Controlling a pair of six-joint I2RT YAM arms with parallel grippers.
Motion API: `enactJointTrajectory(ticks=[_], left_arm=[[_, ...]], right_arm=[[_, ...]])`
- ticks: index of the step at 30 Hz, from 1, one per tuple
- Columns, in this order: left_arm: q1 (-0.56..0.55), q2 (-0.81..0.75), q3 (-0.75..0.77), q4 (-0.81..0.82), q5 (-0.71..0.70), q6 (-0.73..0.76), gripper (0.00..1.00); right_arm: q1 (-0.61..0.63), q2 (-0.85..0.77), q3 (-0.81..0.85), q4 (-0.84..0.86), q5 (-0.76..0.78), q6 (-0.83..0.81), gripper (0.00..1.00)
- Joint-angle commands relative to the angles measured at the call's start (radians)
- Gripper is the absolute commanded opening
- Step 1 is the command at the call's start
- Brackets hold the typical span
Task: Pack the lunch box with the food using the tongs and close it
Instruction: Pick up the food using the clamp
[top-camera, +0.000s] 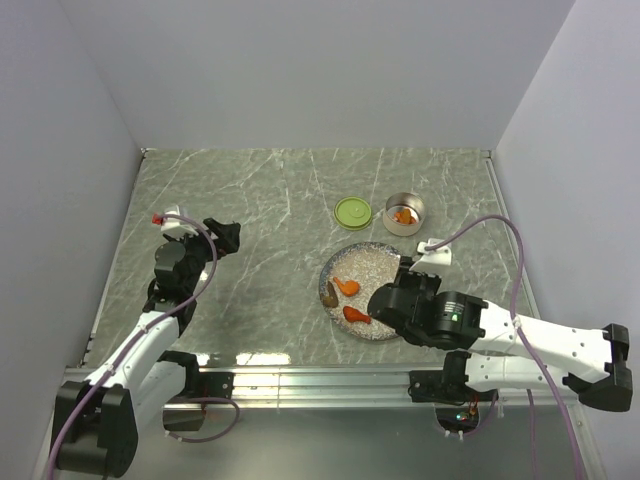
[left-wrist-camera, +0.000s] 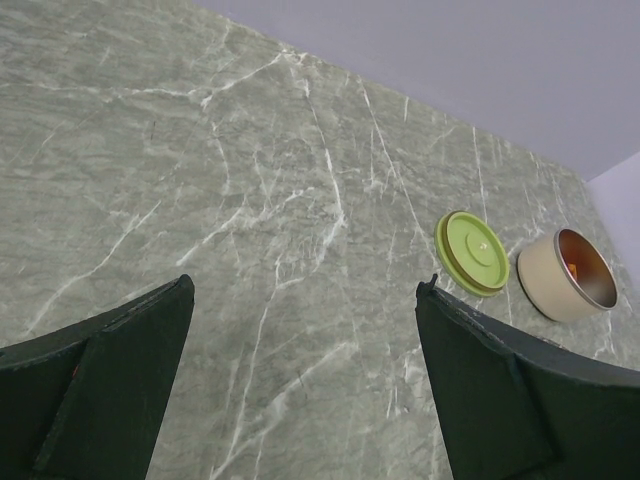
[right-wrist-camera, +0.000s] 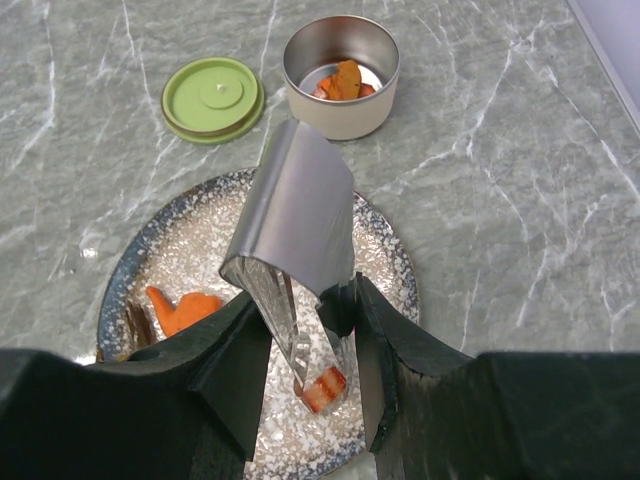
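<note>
Right hand (right-wrist-camera: 305, 350) clamps the tongs (right-wrist-camera: 295, 210), which are open over a red piece (right-wrist-camera: 324, 388) on the plate's (right-wrist-camera: 392, 262) near side: squeeze evenly, lift clear, then carry to the box (right-wrist-camera: 342, 120) just beyond the plate (left hand (left-wrist-camera: 305, 290) gapes empty, well left of the plate).

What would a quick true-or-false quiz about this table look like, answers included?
1. The green lid sits on the lunch box. False: it lies on the table beside the open tin.
2. The lunch box holds orange food. True.
3. The right tool grips the tongs. True.
4. The tongs are empty. True: a red piece lies on the plate below their tips.
5. The left tool carries a bite of lunch. False: it is open and empty over the table.
6. Loose pieces lie on the plate. True.
</note>
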Motion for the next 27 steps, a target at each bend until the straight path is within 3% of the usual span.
enactJointTrajectory(ticks=[1, 8, 19, 27], left_arm=[[0.004, -0.025, 0.036, 0.051, 0.010, 0.015, 0.99], [0.004, -0.010, 0.040, 0.054, 0.016, 0.015, 0.99], [0.003, -0.022, 0.033, 0.056, 0.015, 0.012, 0.99], [0.004, -0.021, 0.033, 0.061, 0.019, 0.012, 0.99]], right_arm=[[0.028, 0.031, 0.062, -0.119, 0.077, 0.150, 0.43], [0.088, 0.069, 0.111, -0.307, 0.122, 0.357, 0.44], [0.097, 0.039, 0.062, -0.268, 0.131, 0.358, 0.45], [0.097, 0.026, 0.025, -0.138, 0.134, 0.246, 0.45]])
